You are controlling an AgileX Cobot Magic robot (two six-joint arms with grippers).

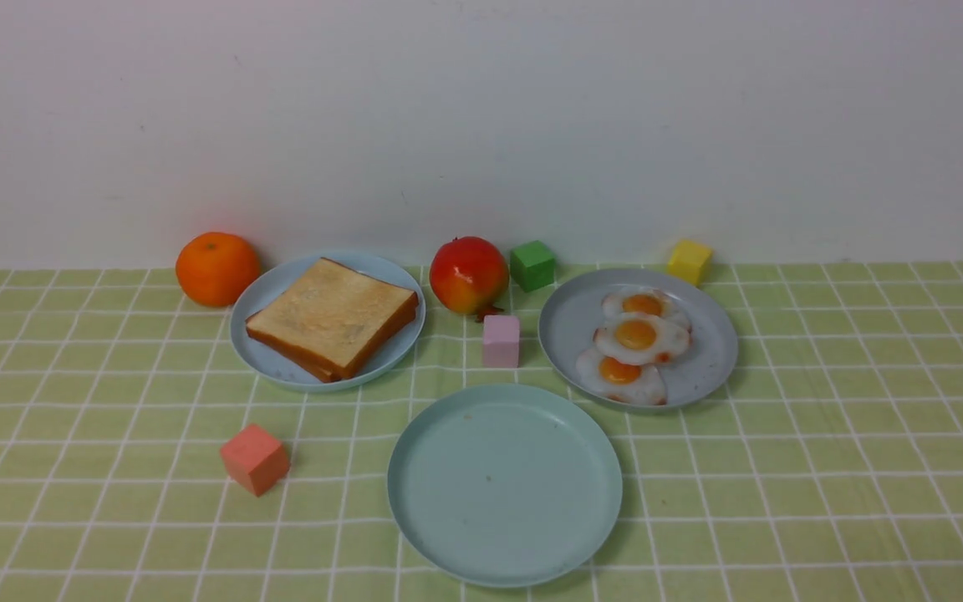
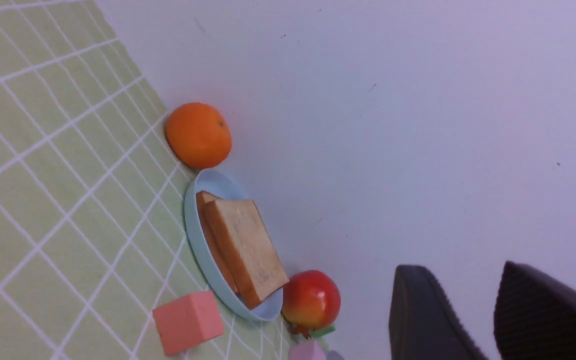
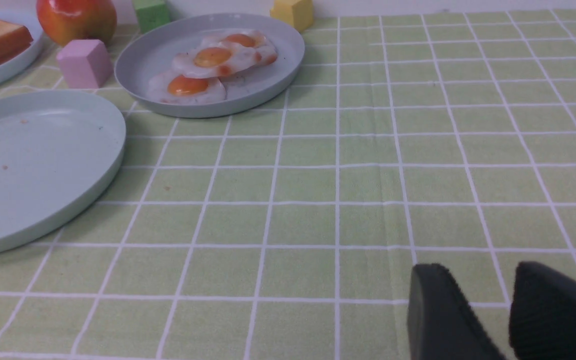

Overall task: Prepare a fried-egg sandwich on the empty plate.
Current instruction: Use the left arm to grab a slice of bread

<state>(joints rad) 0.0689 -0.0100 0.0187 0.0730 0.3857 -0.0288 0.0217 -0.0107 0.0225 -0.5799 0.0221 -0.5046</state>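
1. Teal-green and bare, the empty plate (image 1: 505, 485) sits nearest me at the middle of the checked cloth (image 1: 824, 468). Nothing lies on it, so no part of the sandwich is built yet.
2. The toast slices (image 1: 333, 316) are stacked on the sky-blue plate (image 1: 274, 368), back and to the left. Three fried eggs (image 1: 639, 337) overlap on the grey-blue plate (image 1: 569, 322), back and to the right.
3. As I judge it, everything is left to do: one slice across, one egg onto it, then the second slice on top.
4. The left gripper (image 2: 460, 300) has its claw apart with nothing between, well apart from the toast. The right gripper (image 3: 483, 290) is likewise parted and empty over bare cloth, well apart from the eggs.
5. The front view gives me all three plates but neither arm; only the wrist cameras show the claws. The left wrist view catches the stack edge-on, where I make out two slices, but no eggs or empty plate. The right wrist view has the eggs, the empty plate and only a corner of toast.
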